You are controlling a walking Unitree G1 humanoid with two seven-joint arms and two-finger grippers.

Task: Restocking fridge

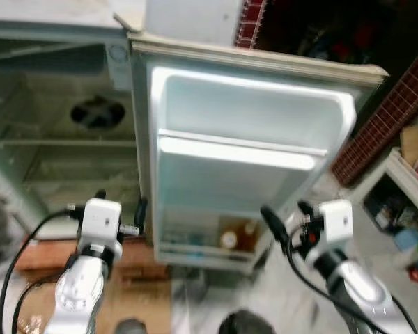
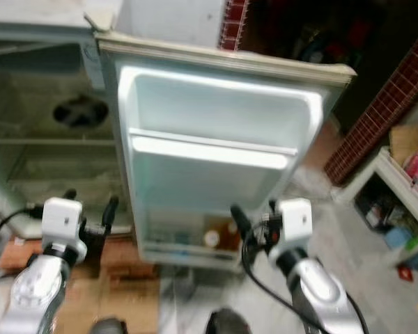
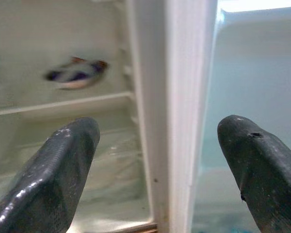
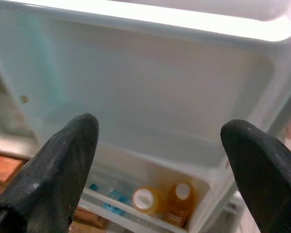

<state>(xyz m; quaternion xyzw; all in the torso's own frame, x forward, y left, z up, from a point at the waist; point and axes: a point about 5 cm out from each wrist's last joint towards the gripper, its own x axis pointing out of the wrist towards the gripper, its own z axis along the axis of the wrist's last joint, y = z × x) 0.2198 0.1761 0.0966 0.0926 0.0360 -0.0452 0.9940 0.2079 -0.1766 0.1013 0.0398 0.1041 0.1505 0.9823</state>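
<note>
Head views: the white open fridge door (image 1: 244, 153) faces the robot, two amber bottles with pale caps (image 1: 238, 235) in its bottom rack. Left claw (image 1: 122, 212) and right claw (image 1: 287, 221) hover low.

Left wrist view: fingers (image 3: 48, 179) wide, empty, straddling the door's edge; a dark blurred object (image 3: 76, 74) lies on an inner shelf.

Right wrist view: fingers (image 4: 58, 170) wide, above the bottles.

A dark blurred object (image 3: 76, 74) on the fridge shelf (image 3: 63, 103) is unidentifiable.

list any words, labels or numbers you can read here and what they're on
None can be read.
Two amber bottles with pale caps in the bottom shelf of the open white fridge door: no label shows.
Dark round packet on the shelf inside the fridge: its print is too blurred to read.
Coloured items on the white side shelf: too small and blurred.
</note>
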